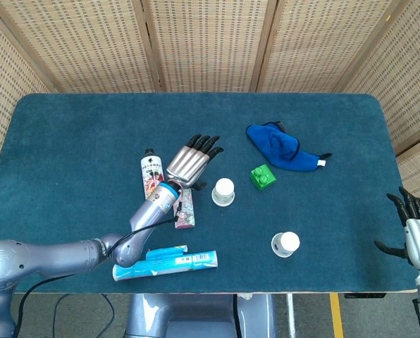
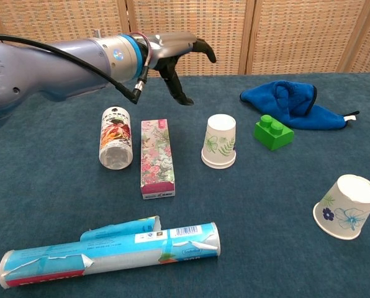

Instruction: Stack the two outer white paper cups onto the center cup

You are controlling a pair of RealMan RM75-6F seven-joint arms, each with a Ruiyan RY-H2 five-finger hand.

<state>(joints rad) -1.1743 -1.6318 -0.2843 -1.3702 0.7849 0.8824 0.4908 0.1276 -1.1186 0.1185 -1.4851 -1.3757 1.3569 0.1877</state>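
So the whole next move hinged on the lone paper cup (image 1: 286,243) sitting out at about 5 o'clock from the center stack (image 1: 223,191). It stood upside down on the table (image 1: 69,134), slightly tipped in the chest view, long axis roughly vertical. The right hand (image 1: 414,229) was off the table's edge at roughly 3 o'clock from that cup, fingers spread and holding nothing, and I'd say it was the nearer one for the job. The left hand (image 1: 190,161) hovered at around 10 o'clock from the stack, clear of it, fingers released and partly curled down, gripping nothing.

The center stack looked like a single cup from the chest view, so I can't tell from the shape alone that there were two nested in it; my guess is one outer cup was already on.

Head count: two cup spots visible, one small bottle (image 1: 151,177), one floral box (image 1: 184,208), one long blue tube (image 1: 165,263), one green brick (image 1: 263,176), one blue cloth (image 1: 282,146).
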